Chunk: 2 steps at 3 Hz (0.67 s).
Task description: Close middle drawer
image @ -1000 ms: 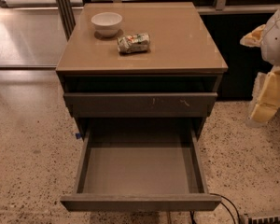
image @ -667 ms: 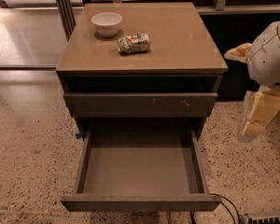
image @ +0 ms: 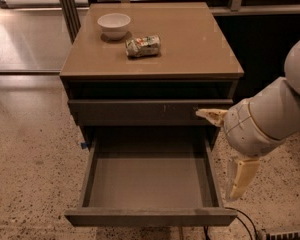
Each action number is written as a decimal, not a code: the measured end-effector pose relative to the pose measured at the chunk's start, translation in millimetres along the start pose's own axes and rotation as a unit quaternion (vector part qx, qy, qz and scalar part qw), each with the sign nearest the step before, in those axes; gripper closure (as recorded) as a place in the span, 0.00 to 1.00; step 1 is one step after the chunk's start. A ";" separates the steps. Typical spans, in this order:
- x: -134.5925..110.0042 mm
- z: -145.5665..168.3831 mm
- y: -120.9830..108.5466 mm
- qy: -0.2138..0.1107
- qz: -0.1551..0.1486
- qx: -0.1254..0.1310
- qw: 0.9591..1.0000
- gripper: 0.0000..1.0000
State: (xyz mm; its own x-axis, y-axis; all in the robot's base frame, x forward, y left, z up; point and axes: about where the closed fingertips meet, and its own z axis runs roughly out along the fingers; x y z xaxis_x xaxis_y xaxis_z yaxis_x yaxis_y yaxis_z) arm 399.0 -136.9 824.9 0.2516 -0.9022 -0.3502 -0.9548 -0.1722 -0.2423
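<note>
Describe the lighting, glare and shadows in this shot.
Camera view: soft glare on the cabinet top and the floor upper left; deep shadow beneath the top; the open middle drawer is darker at the back; the gripper, right of the drawer, looks bright.

The brown square wooden desk carries a white round ceramic bowl at rear left. A crushed metal can lies just right of and before the bowl. Below a plain grey-brown drawer front, the wide grey-brown wooden middle drawer projects forward. The cream two-finger tool sits beside that drawer's right wall.
</note>
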 end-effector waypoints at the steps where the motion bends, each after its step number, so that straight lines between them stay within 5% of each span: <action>1: -22.3 46.0 40.4 -0.036 -0.068 -0.021 0.997 0.00; 2: -23.5 53.2 49.6 -0.038 -0.109 -0.031 0.993 0.00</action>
State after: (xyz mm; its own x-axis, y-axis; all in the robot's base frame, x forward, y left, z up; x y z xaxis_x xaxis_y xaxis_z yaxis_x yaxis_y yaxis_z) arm 354.1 -103.2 773.0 0.4629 -0.8089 -0.3626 -0.8833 -0.3865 -0.2654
